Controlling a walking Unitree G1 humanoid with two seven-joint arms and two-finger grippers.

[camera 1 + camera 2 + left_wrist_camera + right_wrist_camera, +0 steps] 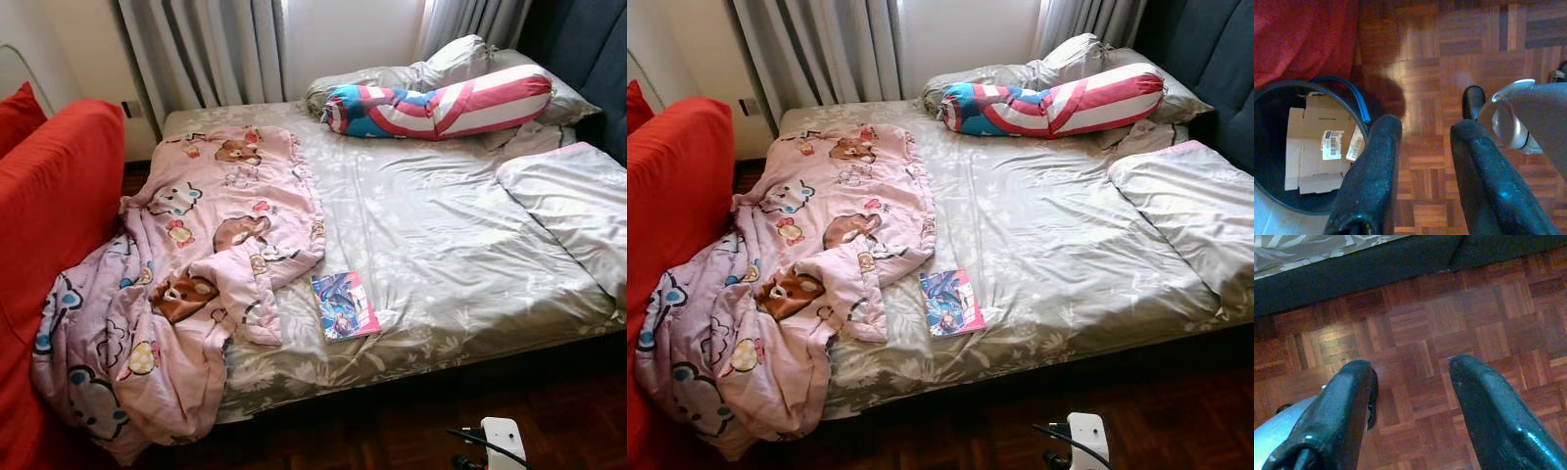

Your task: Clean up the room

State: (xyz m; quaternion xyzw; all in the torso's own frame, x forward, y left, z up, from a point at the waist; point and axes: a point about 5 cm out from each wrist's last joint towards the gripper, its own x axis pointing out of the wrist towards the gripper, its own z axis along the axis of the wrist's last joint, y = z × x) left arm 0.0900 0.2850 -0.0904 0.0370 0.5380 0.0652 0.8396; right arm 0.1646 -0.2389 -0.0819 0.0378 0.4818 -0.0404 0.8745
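both arms hang idle over the parquet floor [1420,328], left gripper [1422,171] and right gripper [1410,406] released, empty. from the left i see a pink blanket [186,284] sliding off the bed [441,245], then a magazine [344,305] near its edge. nothing's started; next i'd approach and grab the magazine.

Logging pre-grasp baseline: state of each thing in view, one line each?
Blanket: crumpled, hanging off the bed's edge.
Book: closed, flat on the bed.
Bolster: lying across the pillows.
Bin: open, flattened cardboard inside.
Left gripper: open, empty, over the floor.
Right gripper: open, empty, over the floor.
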